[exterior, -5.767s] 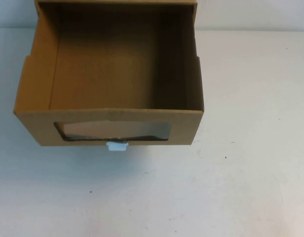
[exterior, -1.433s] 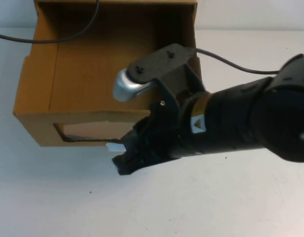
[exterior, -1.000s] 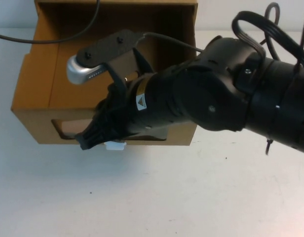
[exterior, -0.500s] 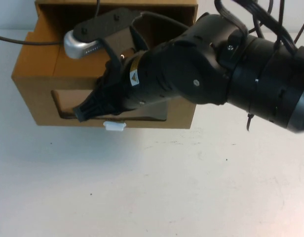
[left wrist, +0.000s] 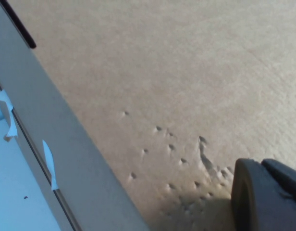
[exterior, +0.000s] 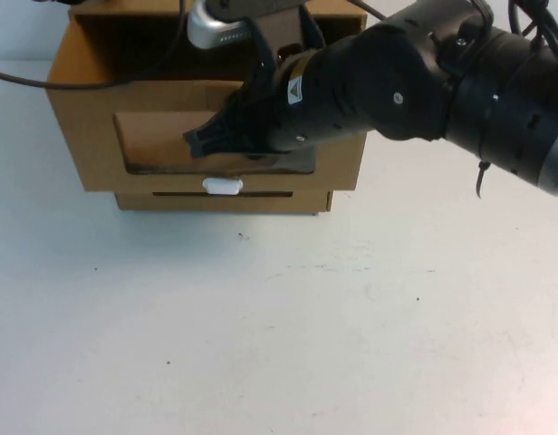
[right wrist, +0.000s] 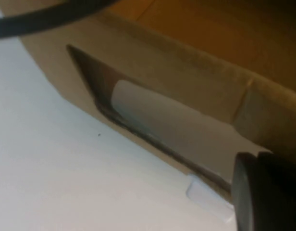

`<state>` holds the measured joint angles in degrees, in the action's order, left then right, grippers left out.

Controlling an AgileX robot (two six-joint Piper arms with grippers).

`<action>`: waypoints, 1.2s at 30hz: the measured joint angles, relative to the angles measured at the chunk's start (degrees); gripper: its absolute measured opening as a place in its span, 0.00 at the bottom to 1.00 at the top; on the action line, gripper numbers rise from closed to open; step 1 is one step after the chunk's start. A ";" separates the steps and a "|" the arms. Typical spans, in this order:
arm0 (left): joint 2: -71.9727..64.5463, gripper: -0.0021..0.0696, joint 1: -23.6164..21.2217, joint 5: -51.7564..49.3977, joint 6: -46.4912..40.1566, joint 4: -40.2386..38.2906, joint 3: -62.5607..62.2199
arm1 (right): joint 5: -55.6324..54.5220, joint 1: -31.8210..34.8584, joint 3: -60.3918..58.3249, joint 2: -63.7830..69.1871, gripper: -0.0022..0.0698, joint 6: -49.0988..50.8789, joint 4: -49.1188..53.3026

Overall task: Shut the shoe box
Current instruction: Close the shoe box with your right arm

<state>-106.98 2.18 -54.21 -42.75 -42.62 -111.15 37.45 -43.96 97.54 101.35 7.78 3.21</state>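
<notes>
The brown cardboard shoe box (exterior: 89, 136) stands at the far side of the table, its clear window (exterior: 157, 140) and white pull tab (exterior: 223, 187) facing me. A strip of the open drawer shows behind its front panel. My right gripper (exterior: 196, 143) is shut, its tip against the front panel at the window, above the tab. The right wrist view shows the window (right wrist: 153, 115), the tab (right wrist: 205, 197) and the right gripper (right wrist: 263, 192). My left gripper (left wrist: 265, 195) is shut, close against a dented cardboard face (left wrist: 162, 62); it is hidden in the high view.
The right arm (exterior: 442, 82) reaches in from the right over the box's right half. A black cable (exterior: 43, 83) runs across the box's top left. White table (exterior: 279, 326) lies in front of the box.
The right gripper has moved away from me with its tip on the front panel. The drawer has slid back with it, and far less of its inside shows.
</notes>
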 joint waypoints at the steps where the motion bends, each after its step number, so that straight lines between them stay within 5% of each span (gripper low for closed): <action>1: 0.00 0.02 0.00 0.00 0.00 0.00 0.00 | 0.50 0.37 0.63 0.51 0.01 0.00 -0.26; 11: 0.00 0.02 0.00 0.00 0.00 0.00 0.00 | 8.75 1.51 5.63 1.64 0.01 -8.49 -11.74; 36: 0.00 0.02 0.00 -0.12 0.00 0.00 0.00 | -5.12 4.60 7.20 5.11 0.01 -8.97 -11.53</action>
<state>-106.98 2.18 -54.33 -42.75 -42.62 -111.15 32.32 -39.35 104.74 106.45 -1.18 -8.33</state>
